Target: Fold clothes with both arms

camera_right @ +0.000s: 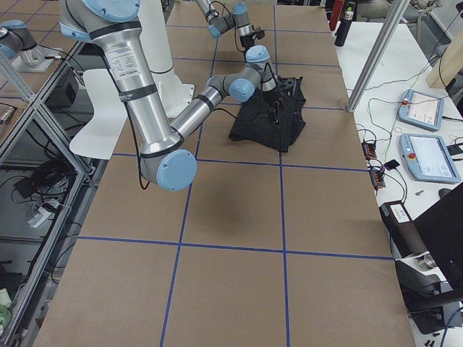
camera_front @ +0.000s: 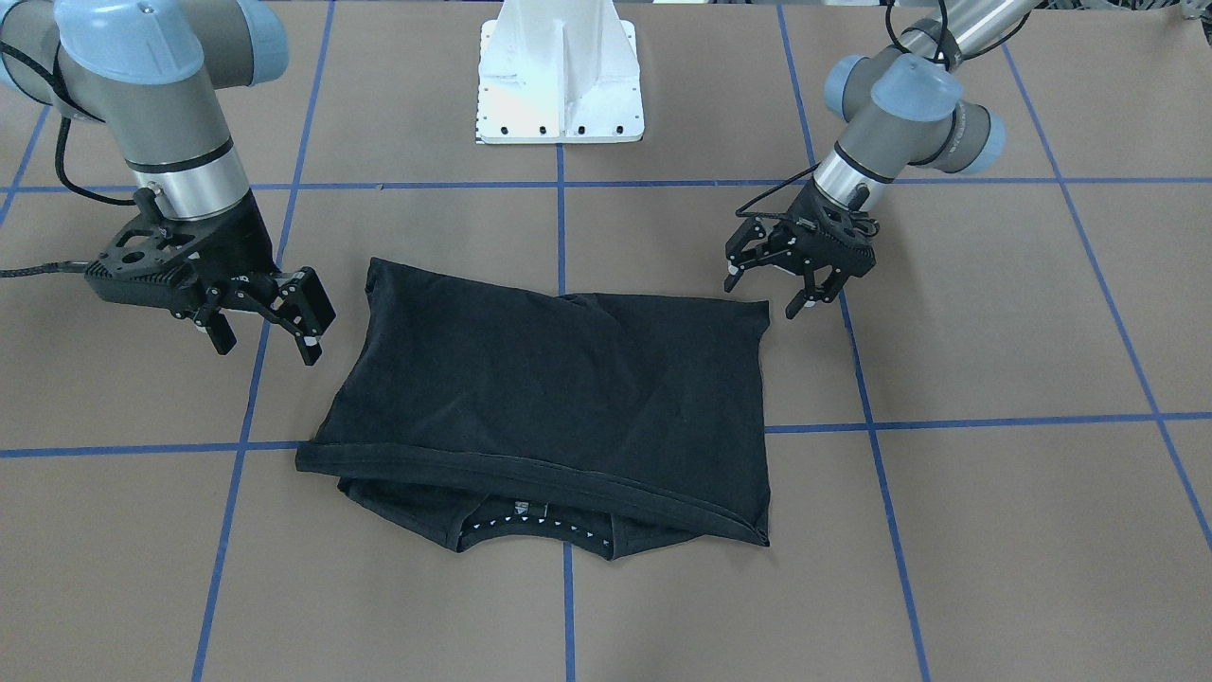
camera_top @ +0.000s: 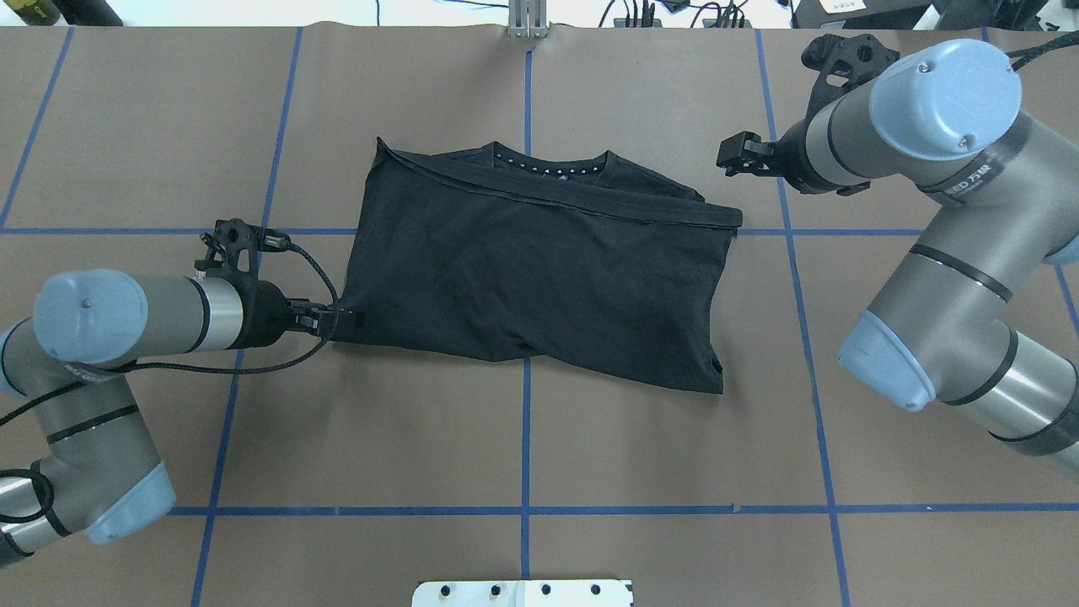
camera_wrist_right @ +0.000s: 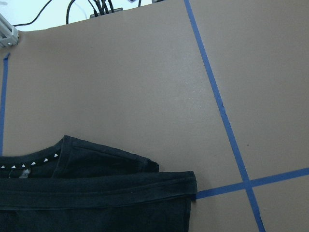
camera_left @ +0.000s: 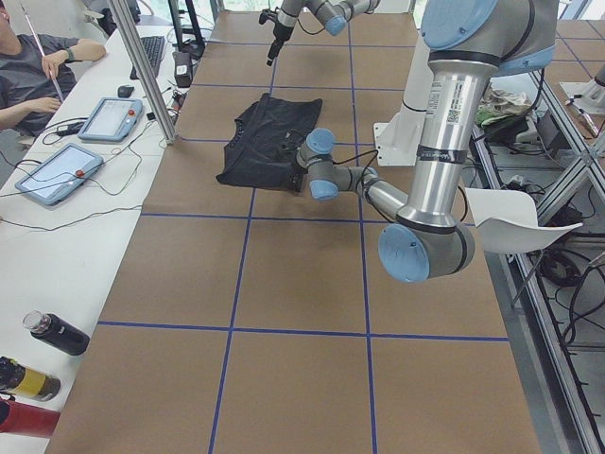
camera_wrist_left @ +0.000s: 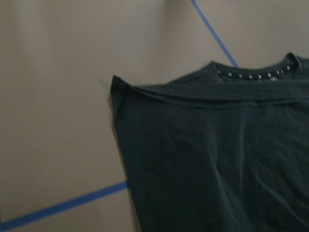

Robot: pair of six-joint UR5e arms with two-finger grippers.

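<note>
T-shirt [camera_front: 549, 379], mid-frame, folded once; left gripper [camera_front: 760, 296] and right gripper [camera_front: 269, 353] spread, empty, beside it; second fold likely next, needing edge pinches

Part of a lettering, "RED" with unclear characters after it, is seen on the right arm [camera_top: 969, 179]. The neck label [camera_front: 520, 509] of the T-shirt [camera_front: 559, 379] cannot be read.

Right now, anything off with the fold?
Yes: the T-shirt is folded askew. Its folded-over hem runs slanted against the blue tape lines, leaving the collar peeking out, and the near edge is uneven. No damage visible.
</note>
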